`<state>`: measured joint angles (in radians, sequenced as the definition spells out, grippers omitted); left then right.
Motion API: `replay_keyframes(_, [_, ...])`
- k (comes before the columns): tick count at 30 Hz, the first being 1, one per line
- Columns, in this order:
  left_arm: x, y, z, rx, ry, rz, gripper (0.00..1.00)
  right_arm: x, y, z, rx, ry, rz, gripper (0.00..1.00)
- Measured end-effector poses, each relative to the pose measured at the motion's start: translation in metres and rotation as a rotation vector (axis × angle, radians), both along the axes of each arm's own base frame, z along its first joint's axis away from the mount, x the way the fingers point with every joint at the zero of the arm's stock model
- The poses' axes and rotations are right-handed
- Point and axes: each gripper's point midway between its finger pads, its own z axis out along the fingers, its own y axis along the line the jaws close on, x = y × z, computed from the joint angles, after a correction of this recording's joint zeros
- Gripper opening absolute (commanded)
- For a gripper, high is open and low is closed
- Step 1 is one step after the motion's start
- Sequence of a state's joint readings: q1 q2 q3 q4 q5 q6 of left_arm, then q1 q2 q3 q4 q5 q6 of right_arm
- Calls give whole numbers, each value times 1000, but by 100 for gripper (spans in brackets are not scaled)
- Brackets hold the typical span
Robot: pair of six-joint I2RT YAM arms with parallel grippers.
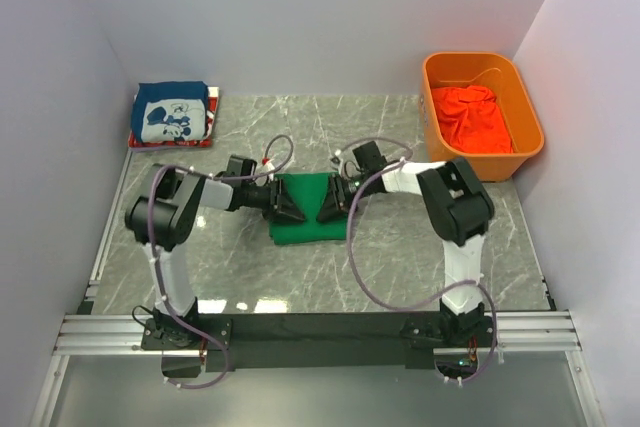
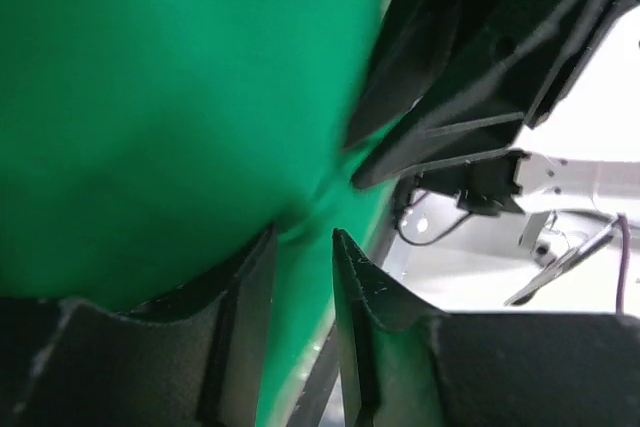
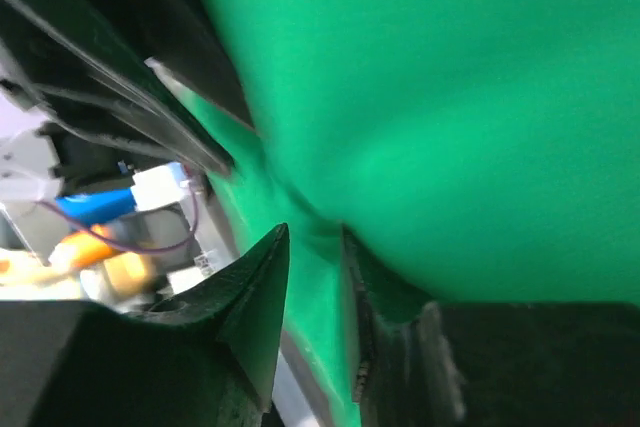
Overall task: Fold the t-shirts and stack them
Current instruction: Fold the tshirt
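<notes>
The plain bright green cloth t-shirt [image 1: 307, 225] lies folded between and under both grippers. The left gripper [image 2: 303, 239] and right gripper [image 3: 314, 239] are each part open over it. Well beyond the left gripper, a dark blue cartoon-print tee [image 1: 170, 117] lies on a red tee [image 1: 175, 143]. Beyond the right gripper, a rigid orange plastic bin [image 1: 480, 165] holds an orange-red tee [image 1: 470, 117]. In the wrist views the cloth is blurred.
</notes>
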<state>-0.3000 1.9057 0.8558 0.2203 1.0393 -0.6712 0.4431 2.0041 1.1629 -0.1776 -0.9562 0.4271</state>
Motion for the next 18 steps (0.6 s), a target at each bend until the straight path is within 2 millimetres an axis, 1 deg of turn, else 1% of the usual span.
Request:
replay_keyframes(1, [2, 4, -14, 23, 35, 14, 35, 0, -4, -14, -25, 27, -8, 34])
replay_keyframes(2, [4, 9, -23, 29, 68, 20, 34, -1, -9, -24, -25, 79, -14, 34])
replay_keyframes(3, [6, 12, -25, 19, 98, 16, 34, 0, -12, -24, -6, 111, -17, 33])
replay_keyframes(5, [17, 18, -22, 16, 82, 17, 34, 10, -18, -22, -9, 90, -28, 33])
replay_keyframes(7, [28, 26, -18, 21, 30, 21, 34, 17, -25, -19, -27, 53, -39, 34])
replay_keyframes(9, [30, 32, -9, 25, -5, 21, 34, 18, -30, -11, -35, 29, -43, 34])
replay_keyframes(10, [28, 34, -3, 23, -24, 16, 34, 17, -31, -3, -31, 9, -45, 34])
replay_keyframes(13, [15, 29, 32, 0, -117, -26, 34, 6, -29, 30, 6, -62, -26, 34])
replay_keyframes(15, [-1, 17, 55, -34, -185, -79, 34, -5, -20, 50, 39, -107, 9, 34])
replay_keyframes(16, [-10, 12, 62, -49, -201, -102, 34, -12, -14, 58, 58, -130, 34, 34])
replay_keyframes(17, [-19, 6, 65, -64, -212, -126, 34, -18, -9, 61, 72, -143, 57, 34])
replay_keyframes(18, [-28, 2, 62, -71, -207, -146, 34, -24, -4, 61, 80, -145, 77, 34])
